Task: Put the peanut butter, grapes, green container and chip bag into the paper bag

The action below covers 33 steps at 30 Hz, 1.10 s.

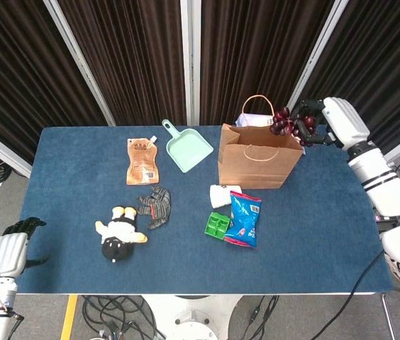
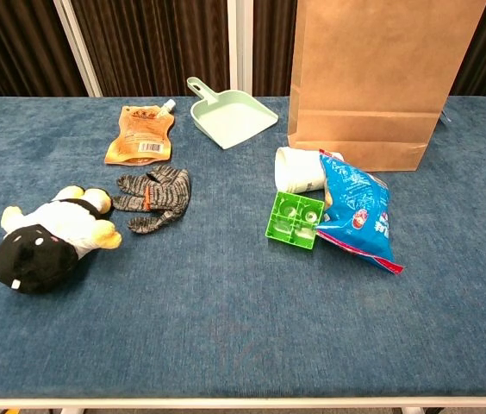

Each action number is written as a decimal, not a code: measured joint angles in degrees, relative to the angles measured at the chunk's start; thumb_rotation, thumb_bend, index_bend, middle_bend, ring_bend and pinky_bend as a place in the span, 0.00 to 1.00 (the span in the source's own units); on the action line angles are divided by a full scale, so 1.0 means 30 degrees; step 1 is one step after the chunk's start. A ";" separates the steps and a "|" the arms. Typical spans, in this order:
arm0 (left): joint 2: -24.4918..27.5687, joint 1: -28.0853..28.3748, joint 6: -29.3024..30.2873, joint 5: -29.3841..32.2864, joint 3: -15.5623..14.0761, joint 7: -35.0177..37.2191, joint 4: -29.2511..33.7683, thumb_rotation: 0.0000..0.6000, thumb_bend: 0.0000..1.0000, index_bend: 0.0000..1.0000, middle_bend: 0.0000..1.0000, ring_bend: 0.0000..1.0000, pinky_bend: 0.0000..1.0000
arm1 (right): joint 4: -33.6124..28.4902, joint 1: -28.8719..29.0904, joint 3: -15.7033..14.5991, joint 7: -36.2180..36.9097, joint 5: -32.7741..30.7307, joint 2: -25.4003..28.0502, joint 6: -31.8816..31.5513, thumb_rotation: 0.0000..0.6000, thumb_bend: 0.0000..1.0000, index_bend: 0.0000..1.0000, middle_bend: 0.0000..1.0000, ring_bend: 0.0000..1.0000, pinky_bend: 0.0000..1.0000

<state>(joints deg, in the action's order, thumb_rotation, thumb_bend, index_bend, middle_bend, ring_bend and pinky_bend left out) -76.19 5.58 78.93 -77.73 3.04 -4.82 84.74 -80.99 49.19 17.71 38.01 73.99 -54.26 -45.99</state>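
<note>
Blue tabletop (image 2: 226, 328), near to far: left hand (image 1: 15, 244) hangs low off the table's near-left corner, fingers curled w/ nothing seen in them. Mid-table sit 1 green container (image 2: 295, 219), 1 chip bag (image 2: 357, 217) and 1 white jar (image 2: 299, 171) partly hidden behind both, label unreadable, prob. the peanut butter. Far side: 1 paper bag (image 1: 257, 159), inside hidden, top cut off in chest view; right hand (image 1: 313, 122) grips 1 bunch of grapes (image 1: 285, 122) above its rim.

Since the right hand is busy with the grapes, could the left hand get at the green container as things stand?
Probably not easily. The left hand hangs off the table's near left corner, far from the green container. Nothing blocks the way; the plush toy lies roughly between.
</note>
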 measured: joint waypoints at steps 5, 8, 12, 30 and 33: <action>-0.0011 0.0007 -0.0014 0.0033 0.0007 0.0021 -0.0042 1.00 0.08 0.35 0.34 0.26 0.28 | 0.0901 0.0922 0.0113 -0.1295 -0.1225 -0.0934 0.1771 1.00 0.48 0.52 0.55 0.43 0.57; -0.0005 -0.0004 -0.0059 0.0114 0.0010 0.0032 -0.0069 1.00 0.08 0.35 0.34 0.26 0.28 | 0.1249 0.1242 0.0125 -0.1831 -0.1619 -0.1255 0.2501 1.00 0.48 0.52 0.55 0.43 0.57; -0.0022 0.0006 -0.0082 0.0125 0.0014 0.0063 -0.0103 1.00 0.08 0.35 0.34 0.26 0.28 | 0.1396 0.1519 0.0063 -0.2419 -0.1882 -0.1472 0.3305 1.00 0.48 0.51 0.54 0.43 0.57; -0.0048 -0.0066 -0.0050 0.0170 -0.0020 0.0176 -0.0197 1.00 0.08 0.35 0.34 0.26 0.28 | 0.2106 0.2531 -0.0327 -0.5724 -0.3013 -0.2541 0.4936 1.00 0.48 0.31 0.42 0.23 0.35; -0.0041 -0.0117 -0.0027 0.0193 -0.0049 0.0194 -0.0191 1.00 0.08 0.35 0.34 0.26 0.28 | 0.2326 0.2745 -0.0424 -0.6694 -0.3549 -0.2793 0.5012 1.00 0.48 0.15 0.31 0.14 0.24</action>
<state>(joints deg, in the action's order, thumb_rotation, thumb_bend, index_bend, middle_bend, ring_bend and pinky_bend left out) -76.32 5.23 78.85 -77.15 2.89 -4.24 84.17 -74.01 57.43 16.43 17.92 63.34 -62.64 -30.95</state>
